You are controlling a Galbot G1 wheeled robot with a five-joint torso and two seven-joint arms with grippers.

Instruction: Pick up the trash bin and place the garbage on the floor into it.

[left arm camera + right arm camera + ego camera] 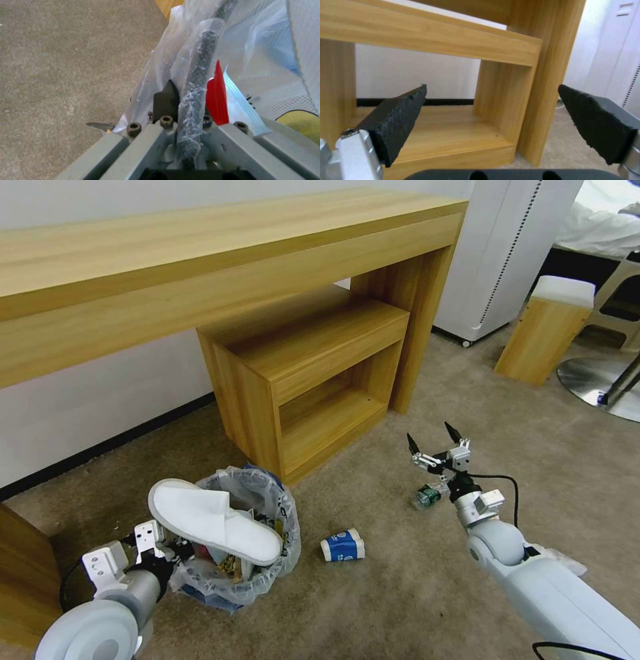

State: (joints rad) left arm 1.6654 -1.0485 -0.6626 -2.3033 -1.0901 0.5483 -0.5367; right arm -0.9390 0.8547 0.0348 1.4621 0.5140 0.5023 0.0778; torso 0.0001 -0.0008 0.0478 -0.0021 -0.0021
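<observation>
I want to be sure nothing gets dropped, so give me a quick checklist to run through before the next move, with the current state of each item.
1. Left end effector gripping the trash bin: ok; its fingers are closed on the bag-covered rim.
2. Right end effector free to pick: ok; fingers wide open, nothing between them.
3. Litter left on the floor: not ok; a blue-white cup and a small bottle lie there.
4. Room in the bin: not ok; a white slipper lies across the top, overhanging the rim.
5. Bottle within right arm's reach: ok, likely; it lies just below the open fingers.
6. Bin bottom resting on the carpet: cannot tell.
</observation>
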